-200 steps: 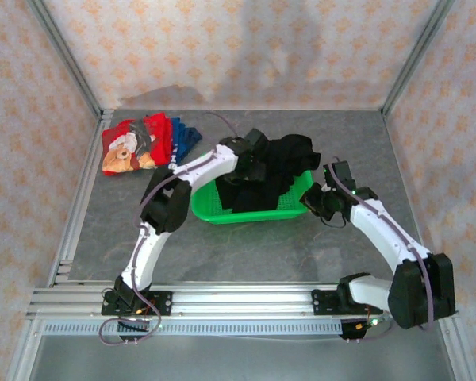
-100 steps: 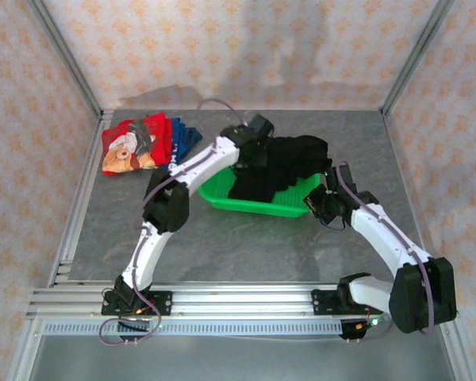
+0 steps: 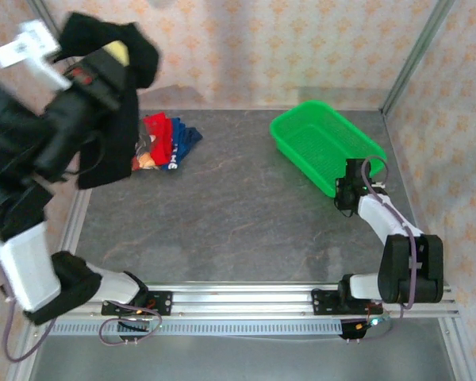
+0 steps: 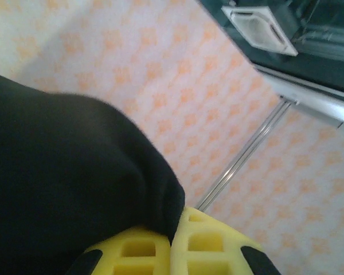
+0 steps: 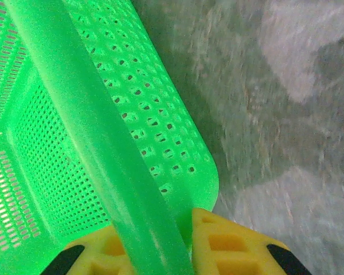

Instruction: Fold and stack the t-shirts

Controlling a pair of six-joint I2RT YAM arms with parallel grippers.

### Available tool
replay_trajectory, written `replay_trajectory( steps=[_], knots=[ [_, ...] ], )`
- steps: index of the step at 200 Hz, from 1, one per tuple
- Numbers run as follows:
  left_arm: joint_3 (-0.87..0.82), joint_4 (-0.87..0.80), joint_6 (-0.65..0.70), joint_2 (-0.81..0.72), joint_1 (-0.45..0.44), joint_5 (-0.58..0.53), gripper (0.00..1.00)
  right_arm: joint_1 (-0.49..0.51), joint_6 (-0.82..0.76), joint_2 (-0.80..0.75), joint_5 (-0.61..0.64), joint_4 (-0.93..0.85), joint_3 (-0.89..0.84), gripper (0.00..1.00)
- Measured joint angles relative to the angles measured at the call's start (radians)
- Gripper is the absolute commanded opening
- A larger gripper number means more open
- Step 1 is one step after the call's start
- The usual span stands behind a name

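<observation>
- Since a second ago the black tee [image 3: 109,127] has come right out of the green basket [image 3: 325,143]. It was draped in there, and now it's hoisted way up on the left, dangling close in front of the overhead camera.
- The left gripper [image 4: 172,245] is clamped tight on a bunched bit of it. In the wrist view the cloth is squeezed between the yellow fingers [image 4: 209,252], and the rest bulges out to the left.
- The red tee [image 3: 157,131] and blue tee [image 3: 186,139] sit in a little pile at the far left of the table [image 3: 238,206], touching each other. The red one's left side is hidden behind the hanging black cloth.
- The basket has moved too, from mid-table over to the far right corner. It's sitting at an angle with nothing in it, well apart from the pile.
- The right gripper [image 5: 159,252] is pinching the basket's near rim. Its jaws are narrow, with the green lip running straight between the two pads.
- The right arm is folded low along the right edge.
</observation>
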Motion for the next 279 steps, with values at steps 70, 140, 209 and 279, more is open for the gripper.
replay_trajectory(
  steps=[70, 140, 209, 279],
  knots=[
    [-0.731, -0.015, 0.010, -0.052, 0.000, 0.002, 0.00, -0.021, 0.323, 0.136, 0.208, -0.028, 0.113, 0.00],
    [-0.963, 0.065, -0.036, -0.105, -0.001, 0.092, 0.00, -0.050, 0.411, 0.287, 0.263, -0.031, 0.250, 0.18],
    [-1.227, 0.174, -0.128, -0.050, 0.004, 0.167, 0.00, -0.077, 0.259, 0.340, 0.041, 0.150, 0.278, 0.99],
    [-1.385, 0.220, -0.239, -0.059, 0.191, 0.190, 0.72, 0.132, -0.108, -0.066, -0.167, 0.054, 0.219, 0.99]
  ],
)
